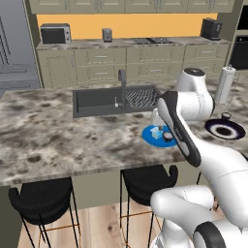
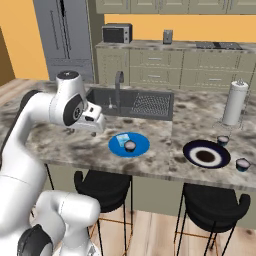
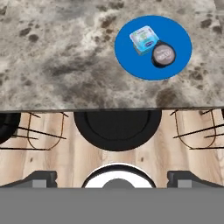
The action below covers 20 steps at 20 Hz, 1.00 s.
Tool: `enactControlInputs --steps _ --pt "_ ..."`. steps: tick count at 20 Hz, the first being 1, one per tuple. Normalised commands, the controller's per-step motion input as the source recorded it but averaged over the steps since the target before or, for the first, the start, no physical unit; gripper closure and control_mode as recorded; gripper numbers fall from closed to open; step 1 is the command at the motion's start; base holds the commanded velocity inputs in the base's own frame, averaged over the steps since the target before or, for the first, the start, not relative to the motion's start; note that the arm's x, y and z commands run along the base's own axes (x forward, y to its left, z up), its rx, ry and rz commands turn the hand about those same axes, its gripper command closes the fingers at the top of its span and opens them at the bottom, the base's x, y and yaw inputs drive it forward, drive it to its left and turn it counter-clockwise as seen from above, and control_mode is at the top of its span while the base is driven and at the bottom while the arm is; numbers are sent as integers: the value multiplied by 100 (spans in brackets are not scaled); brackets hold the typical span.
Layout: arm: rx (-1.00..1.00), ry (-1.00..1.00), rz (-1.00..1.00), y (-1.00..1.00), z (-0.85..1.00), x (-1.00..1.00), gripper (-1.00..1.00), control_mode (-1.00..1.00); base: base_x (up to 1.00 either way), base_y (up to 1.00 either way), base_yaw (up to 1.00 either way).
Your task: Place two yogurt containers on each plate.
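Note:
The bright blue plate (image 3: 131, 61) lies on the marble counter with two yogurt containers on it, a pale blue squarish cup (image 3: 143, 39) and a round dark cup (image 3: 162, 54) touching each other. My gripper (image 3: 113, 177) is open and empty, high above the counter's front edge and left of this plate (image 2: 141, 140). The dark navy plate (image 2: 190, 150) with a white ring around a dark centre lies further right with nothing on it. Two round dark cups stand on the counter beside it, one behind (image 2: 222, 140) and one at its right (image 2: 243, 164).
A dark sink (image 2: 130, 102) with a faucet (image 2: 119, 82) is set into the counter behind the blue plate. A paper towel roll (image 2: 235, 102) stands at the back right. Black stools (image 2: 102, 187) stand under the counter's front edge.

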Motion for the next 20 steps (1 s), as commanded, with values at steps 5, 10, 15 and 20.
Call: enactControlInputs --steps 5,10,15,20 --pt "0 0 0 0 0 0 -100 100 -20 -54 0" --pt "0 0 0 0 0 0 -100 100 -3 -88 0" --pt "0 0 0 0 0 0 -100 100 -3 -98 -1" --pt "0 0 0 0 0 0 -100 100 0 -96 -1"
